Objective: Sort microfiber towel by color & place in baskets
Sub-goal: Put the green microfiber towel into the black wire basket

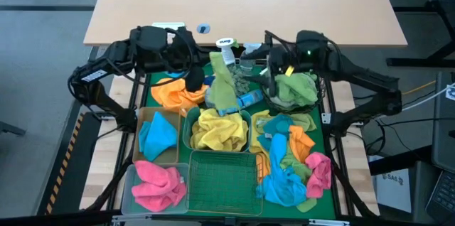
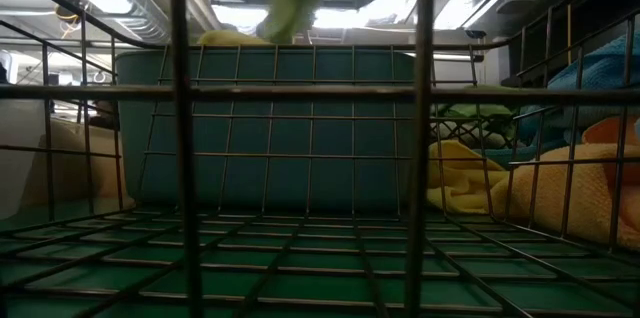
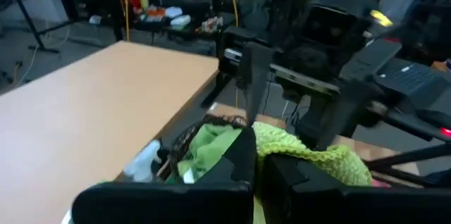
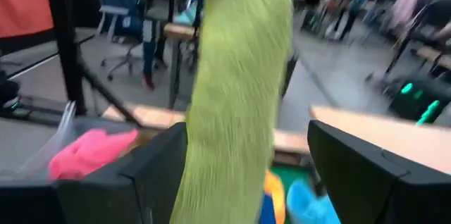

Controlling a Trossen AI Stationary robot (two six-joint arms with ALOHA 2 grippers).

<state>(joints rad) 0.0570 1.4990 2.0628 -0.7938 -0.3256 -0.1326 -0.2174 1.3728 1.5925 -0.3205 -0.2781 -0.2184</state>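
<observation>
Green wire basket (image 1: 224,176) sits empty at the bench's near edge, yellow towels fill the teal tub (image 1: 217,132) behind. Right pincer (image 1: 270,68) gapes wide by the black mesh basket (image 1: 291,91); left pincer (image 1: 193,78), clamped, dangles a lime-green towel (image 1: 222,84) between them.

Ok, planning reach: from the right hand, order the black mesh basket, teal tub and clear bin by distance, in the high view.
1. Black mesh basket, beside the right hand.
2. Teal tub, centre.
3. Clear bin, picture's bottom left.
</observation>
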